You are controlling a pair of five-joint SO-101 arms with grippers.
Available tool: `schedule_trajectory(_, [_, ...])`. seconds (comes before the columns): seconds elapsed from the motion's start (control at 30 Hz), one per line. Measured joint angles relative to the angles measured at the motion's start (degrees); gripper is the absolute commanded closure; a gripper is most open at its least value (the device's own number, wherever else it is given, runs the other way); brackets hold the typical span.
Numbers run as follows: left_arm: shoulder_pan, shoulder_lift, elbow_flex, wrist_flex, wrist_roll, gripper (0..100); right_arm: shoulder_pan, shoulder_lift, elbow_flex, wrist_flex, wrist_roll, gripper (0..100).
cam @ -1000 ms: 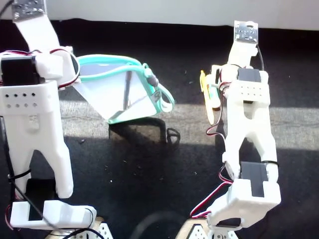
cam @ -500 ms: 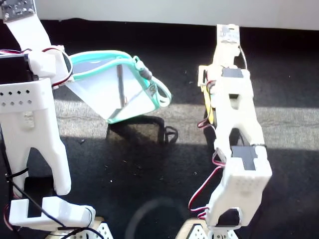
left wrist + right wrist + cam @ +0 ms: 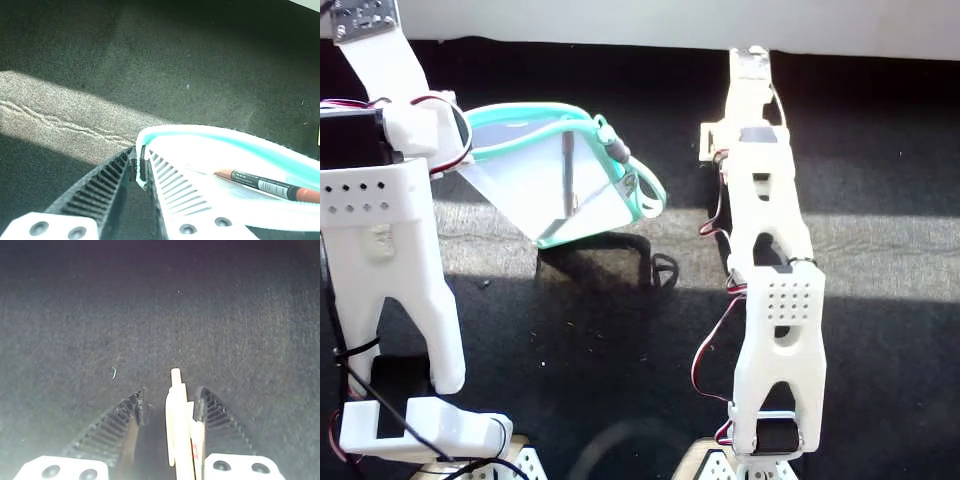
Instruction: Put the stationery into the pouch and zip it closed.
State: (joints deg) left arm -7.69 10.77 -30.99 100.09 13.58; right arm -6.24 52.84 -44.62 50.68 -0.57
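Note:
A clear pouch (image 3: 555, 195) with a teal zip rim hangs tilted and open above the dark mat. My left gripper (image 3: 140, 156) is shut on the pouch's rim (image 3: 225, 142) at its left corner. A dark pencil (image 3: 270, 186) lies inside the pouch, and the pencil (image 3: 567, 175) shows through the clear side from above. My right arm (image 3: 765, 210) stretches toward the back, right of the pouch. My right gripper (image 3: 170, 392) is open around a cream-yellow pen (image 3: 178, 430), which sits against one finger and points out over bare mat.
The pouch's grey zip pull (image 3: 617, 150) sits at the rim's right end. The shadow of the pouch's strap lies on the mat below the pouch. A sunlit band (image 3: 880, 250) crosses the mat. A white wall (image 3: 620, 20) bounds the back.
My right arm has swung left and stretched farther back, and the yellow pen is now hidden under it from above. The left arm and pouch have barely shifted.

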Motion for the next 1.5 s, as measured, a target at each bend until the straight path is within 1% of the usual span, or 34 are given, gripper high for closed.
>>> schedule_trajectory(0.1, [0.88, 0.00, 0.00, -0.09, 0.00, 99, 0.00, 5.98, -6.42, 0.00, 0.97, 86.1])
schedule_trajectory(0.2, [1.05, 0.00, 0.00, -0.09, 0.00, 99, 0.09, 11.25, -10.64, 0.00, 4.75, 92.6])
schedule_trajectory(0.27, [1.05, 0.00, 0.00, -0.09, 0.00, 99, 0.26, 13.45, -13.45, 1.14, 6.68, 94.7])
schedule_trajectory(0.4, [1.14, 0.00, 0.00, -0.09, 0.00, 99, 0.35, 15.30, -18.37, 7.12, 9.41, 94.7])
schedule_trajectory(0.53, [1.14, 0.00, 0.00, -0.09, 0.00, 99, 0.26, 15.38, -21.71, 14.51, 9.93, 94.6])
schedule_trajectory(0.6, [1.14, 0.00, 0.00, -0.09, 0.00, 99, 0.18, 15.38, -23.65, 18.99, 9.93, 93.0])
schedule_trajectory(0.7, [1.14, 0.00, 0.00, -0.09, 0.00, 99, -0.18, 15.74, -25.93, 25.67, 10.11, 84.1])
schedule_trajectory(0.73, [1.14, 0.00, 0.00, -0.09, 0.00, 99, -0.35, 15.91, -26.64, 27.52, 10.20, 82.1])
schedule_trajectory(0.77, [1.14, 0.00, 0.00, -0.09, 0.00, 99, -0.70, 15.91, -26.99, 28.92, 10.20, 82.1])
schedule_trajectory(1.0, [1.14, 0.00, 0.00, -0.09, 0.00, 99, -1.49, 15.91, -27.78, 33.76, 10.29, 86.5])
schedule_trajectory(1.1, [1.14, 0.00, 0.00, -0.09, 0.00, 99, -1.32, 15.91, -27.78, 34.46, 10.29, 91.2])
schedule_trajectory(1.17, [1.14, 0.00, 0.00, -0.09, 0.00, 99, -1.05, 15.91, -28.04, 35.52, 10.37, 98.6])
schedule_trajectory(1.2, [1.14, 0.00, 0.00, -0.09, 0.00, 99, -0.97, 15.91, -28.04, 36.31, 10.90, 99.7])
schedule_trajectory(1.23, [1.14, 0.00, 0.00, -0.09, 0.00, 99, -0.97, 15.91, -28.22, 37.01, 11.60, 98.5])
schedule_trajectory(1.33, [1.14, 0.00, 0.00, -0.09, 0.00, 99, -0.97, 15.91, -28.31, 38.33, 12.40, 99.4])
schedule_trajectory(1.5, [1.14, 0.00, 0.00, -0.09, 0.00, 99, -1.14, 16.44, -34.99, 41.41, 12.48, 99.4])
